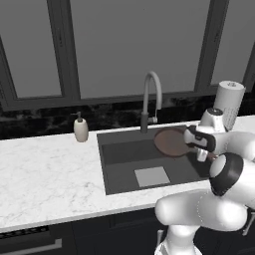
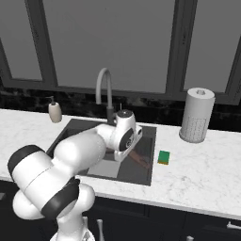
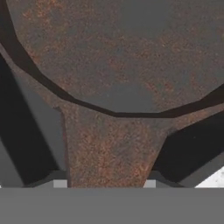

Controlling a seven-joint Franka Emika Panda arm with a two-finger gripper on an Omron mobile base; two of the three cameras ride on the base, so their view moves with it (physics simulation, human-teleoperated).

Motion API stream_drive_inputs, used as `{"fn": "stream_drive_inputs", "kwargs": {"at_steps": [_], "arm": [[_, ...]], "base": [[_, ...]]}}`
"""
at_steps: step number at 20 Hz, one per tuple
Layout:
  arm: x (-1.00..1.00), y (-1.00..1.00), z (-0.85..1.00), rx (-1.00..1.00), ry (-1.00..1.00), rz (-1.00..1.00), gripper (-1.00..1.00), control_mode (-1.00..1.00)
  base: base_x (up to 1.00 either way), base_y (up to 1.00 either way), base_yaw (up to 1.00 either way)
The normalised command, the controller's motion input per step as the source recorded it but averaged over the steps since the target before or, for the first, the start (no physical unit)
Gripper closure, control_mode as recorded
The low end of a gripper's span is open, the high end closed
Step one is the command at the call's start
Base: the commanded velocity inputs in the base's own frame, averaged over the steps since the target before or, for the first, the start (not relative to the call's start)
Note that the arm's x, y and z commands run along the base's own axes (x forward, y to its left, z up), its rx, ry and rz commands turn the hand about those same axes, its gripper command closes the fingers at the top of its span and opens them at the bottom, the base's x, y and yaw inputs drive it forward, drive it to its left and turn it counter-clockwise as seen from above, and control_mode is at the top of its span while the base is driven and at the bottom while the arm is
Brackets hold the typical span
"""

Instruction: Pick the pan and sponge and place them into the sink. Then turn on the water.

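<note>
The round dark brown pan (image 1: 171,142) hangs over the right part of the dark grey sink (image 1: 119,155), held by its handle. My gripper (image 1: 195,149) is shut on that handle at the pan's right side. In the hand view the rusty brown pan (image 3: 113,52) spreads across the top, and its handle runs down between my fingertips (image 3: 60,183). In the right base view my arm hides most of the pan. The green and yellow sponge (image 2: 163,157) lies on the counter just right of the sink (image 2: 147,136). No stream comes from the grey gooseneck faucet (image 1: 152,94).
A beige soap dispenser (image 1: 80,129) stands at the sink's back left corner. A white paper towel roll (image 2: 196,115) stands on the counter at the back right. The light grey drain plate (image 1: 152,176) lies on the basin floor. Dark windows run behind the marble counter (image 1: 45,169).
</note>
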Motion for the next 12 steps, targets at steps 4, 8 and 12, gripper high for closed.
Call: {"fn": "stream_drive_inputs", "kwargs": {"at_steps": [4, 8, 12], "arm": [[0.23, 0.11, -0.19, 0.03, 0.0, 0.03, 1.0, -1.0], [0.11, 0.34, -0.31, 0.0, 0.01, 0.0, 1.0, -1.0], [0.0, 0.31, -0.31, 0.0, 0.07, 0.0, 1.0, -1.0]], "base": [[0.0, 0.0, 0.0], [0.0, 0.0, 0.0], [0.0, 0.0, 0.0]]}}
